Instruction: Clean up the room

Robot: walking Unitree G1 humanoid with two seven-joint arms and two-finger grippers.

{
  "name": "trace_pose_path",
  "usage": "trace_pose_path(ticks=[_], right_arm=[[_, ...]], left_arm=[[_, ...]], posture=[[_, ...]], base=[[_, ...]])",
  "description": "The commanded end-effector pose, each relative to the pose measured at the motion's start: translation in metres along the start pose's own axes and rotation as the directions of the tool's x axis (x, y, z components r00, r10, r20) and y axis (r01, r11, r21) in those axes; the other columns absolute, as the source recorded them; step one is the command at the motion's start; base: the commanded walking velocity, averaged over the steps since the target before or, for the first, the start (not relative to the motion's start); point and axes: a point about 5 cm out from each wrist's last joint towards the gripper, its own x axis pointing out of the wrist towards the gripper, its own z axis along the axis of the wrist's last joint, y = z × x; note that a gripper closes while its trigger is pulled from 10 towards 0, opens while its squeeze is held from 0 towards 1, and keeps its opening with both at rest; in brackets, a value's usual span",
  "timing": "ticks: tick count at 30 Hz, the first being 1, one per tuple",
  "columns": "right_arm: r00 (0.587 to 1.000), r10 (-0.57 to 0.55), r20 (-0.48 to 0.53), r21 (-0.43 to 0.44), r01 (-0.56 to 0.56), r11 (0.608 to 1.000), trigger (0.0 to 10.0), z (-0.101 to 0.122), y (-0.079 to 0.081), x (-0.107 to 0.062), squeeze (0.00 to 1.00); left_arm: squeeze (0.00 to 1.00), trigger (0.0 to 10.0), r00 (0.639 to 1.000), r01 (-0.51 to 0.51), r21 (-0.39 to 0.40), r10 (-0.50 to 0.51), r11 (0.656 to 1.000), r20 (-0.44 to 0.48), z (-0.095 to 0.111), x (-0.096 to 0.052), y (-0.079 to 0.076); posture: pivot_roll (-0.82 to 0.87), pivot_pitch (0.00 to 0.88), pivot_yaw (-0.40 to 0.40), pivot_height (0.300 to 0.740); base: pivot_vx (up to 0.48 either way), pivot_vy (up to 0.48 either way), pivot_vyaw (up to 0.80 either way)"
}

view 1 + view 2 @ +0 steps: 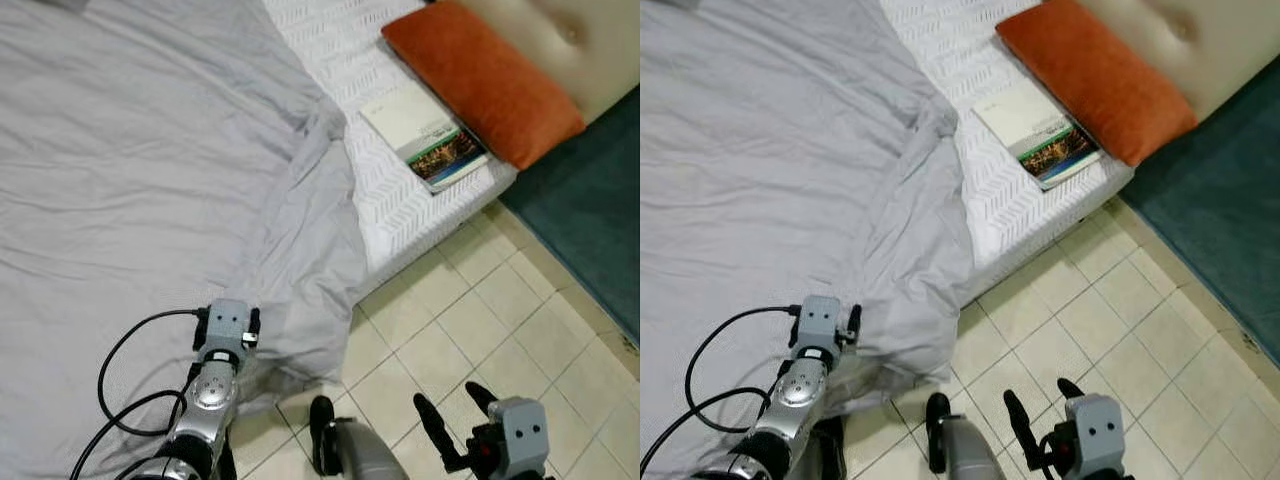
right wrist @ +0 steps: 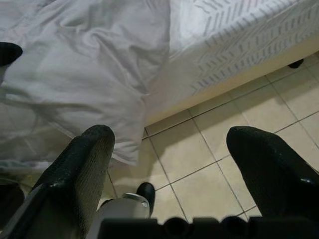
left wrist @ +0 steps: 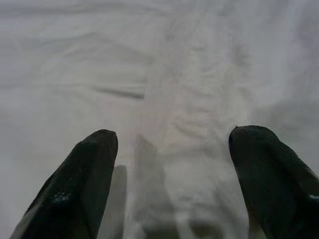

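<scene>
A rumpled grey duvet [image 1: 150,150] covers most of the bed, and its corner [image 1: 300,340] hangs over the bed's edge toward the floor. My left wrist [image 1: 225,325] rests low over that corner. In the left wrist view my left gripper [image 3: 169,164] is open, its fingers spread just above the grey cloth with nothing between them. My right gripper [image 1: 455,410] is open over the tile floor beside the bed and holds nothing. A book [image 1: 425,135] with a mostly white cover lies on the white patterned sheet [image 1: 400,200], next to an orange pillow [image 1: 480,75].
A beige headboard [image 1: 560,40] stands behind the pillow. Dark teal carpet [image 1: 590,200] borders the beige tile floor [image 1: 480,320] on the right. A grey part with a black tip [image 1: 335,445] sits low between my arms. A black cable [image 1: 120,360] loops beside my left arm.
</scene>
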Motion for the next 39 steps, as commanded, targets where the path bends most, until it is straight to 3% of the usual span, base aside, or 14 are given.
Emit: trace_pose_path(ticks=[1,2,3,5,6,8,11,17,21,24,27,28,29,39], right_arm=[[0.998,-0.028,-0.063,0.002,0.029,1.0,10.0,-0.01,-0.004,-0.012,0.0],[0.997,-0.029,-0.071,0.005,0.029,1.0,10.0,-0.011,-0.005,-0.013,0.0],[0.997,-0.029,-0.071,0.005,0.029,1.0,10.0,-0.011,-0.005,-0.013,0.0],[0.996,-0.028,-0.082,0.007,0.028,1.0,10.0,-0.014,-0.004,-0.013,0.0],[0.996,-0.028,-0.082,0.007,0.028,1.0,10.0,-0.014,-0.004,-0.013,0.0],[0.996,-0.023,-0.087,0.009,0.024,1.0,10.0,-0.014,-0.004,-0.011,0.0],[0.996,-0.017,-0.089,0.009,0.018,1.0,10.0,-0.013,-0.003,-0.01,0.0],[0.995,-0.015,-0.096,-0.002,0.015,1.0,10.0,-0.013,-0.007,-0.013,0.0],[0.994,-0.017,-0.108,-0.003,0.017,1.0,10.0,-0.015,-0.007,-0.015,0.0],[0.993,-0.015,-0.114,-0.003,0.015,1.0,10.0,-0.016,-0.007,-0.015,0.0],[0.993,-0.006,-0.12,-0.006,0.005,1.0,10.0,-0.016,-0.005,-0.014,0.0],[0.993,-0.006,-0.12,-0.006,0.005,1.0,10.0,-0.016,-0.005,-0.014,0.0],[0.993,-0.007,-0.115,-0.008,0.006,1.0,10.0,-0.015,-0.006,-0.013,0.0],[0.994,-0.027,-0.109,-0.005,0.027,1.0,10.0,-0.015,-0.005,-0.015,0.0]], left_arm=[[0.0,10.0,0.996,-0.081,-0.061,0.078,0.995,-0.047,-0.016,-0.01,0.008],[0.0,10.0,0.995,-0.096,-0.139,0.09,0.986,-0.045,-0.014,-0.01,0.007],[0.0,10.0,0.995,-0.096,-0.139,0.09,0.986,-0.045,-0.014,-0.01,0.007],[0.0,10.0,0.996,-0.069,-0.284,0.052,0.956,-0.068,-0.014,-0.009,-0.002],[0.0,10.0,0.996,-0.069,-0.284,0.052,0.956,-0.068,-0.014,-0.009,-0.002],[0.0,10.0,0.992,-0.059,-0.488,-0.002,0.871,-0.123,-0.019,-0.01,-0.013],[0.0,10.0,0.984,-0.07,-0.642,-0.052,0.764,-0.168,-0.025,-0.013,-0.022],[0.0,10.0,0.997,-0.04,-0.615,-0.011,0.788,-0.079,-0.013,-0.011,-0.021],[0.0,10.0,0.991,-0.033,-0.628,-0.058,0.778,-0.124,-0.022,-0.014,-0.024],[0.0,10.0,0.979,-0.035,-0.649,-0.103,0.76,-0.174,-0.029,-0.017,-0.029],[0.0,10.0,0.958,-0.028,-0.713,-0.184,0.701,-0.218,-0.035,-0.019,-0.04],[0.0,10.0,0.958,-0.028,-0.713,-0.184,0.701,-0.218,-0.035,-0.019,-0.04],[0.0,0.0,0.957,-0.019,-0.735,-0.201,0.678,-0.21,-0.031,-0.016,-0.042],[0.0,0.0,0.962,0.022,-0.685,-0.201,0.728,-0.184,-0.024,-0.008,-0.032]], posture=[[-0.3,0.549,-0.188,0.74],[-0.29,0.547,-0.187,0.74],[-0.29,0.547,-0.187,0.74],[-0.29,0.542,-0.187,0.74],[-0.29,0.542,-0.187,0.74],[-0.29,0.538,-0.193,0.74],[-0.29,0.537,-0.197,0.74],[-0.29,0.527,-0.201,0.74],[-0.3,0.526,-0.21,0.74],[-0.3,0.527,-0.214,0.74],[-0.31,0.526,-0.216,0.74],[-0.31,0.526,-0.216,0.74],[-0.32,0.52,-0.218,0.74],[-0.32,0.514,-0.2,0.74]], base=[[0.0,0.0,0.0],[0.0,0.0,0.0],[0.0,0.0,0.0],[0.0,0.0,0.0],[0.0,0.0,0.0],[0.0,0.0,0.0],[0.0,0.0,0.0],[0.0,0.0,0.0],[0.0,0.0,0.0],[0.0,0.0,0.0],[0.0,0.0,0.0],[0.0,0.0,0.0],[0.0,0.0,0.0],[0.0,0.0,0.0]])
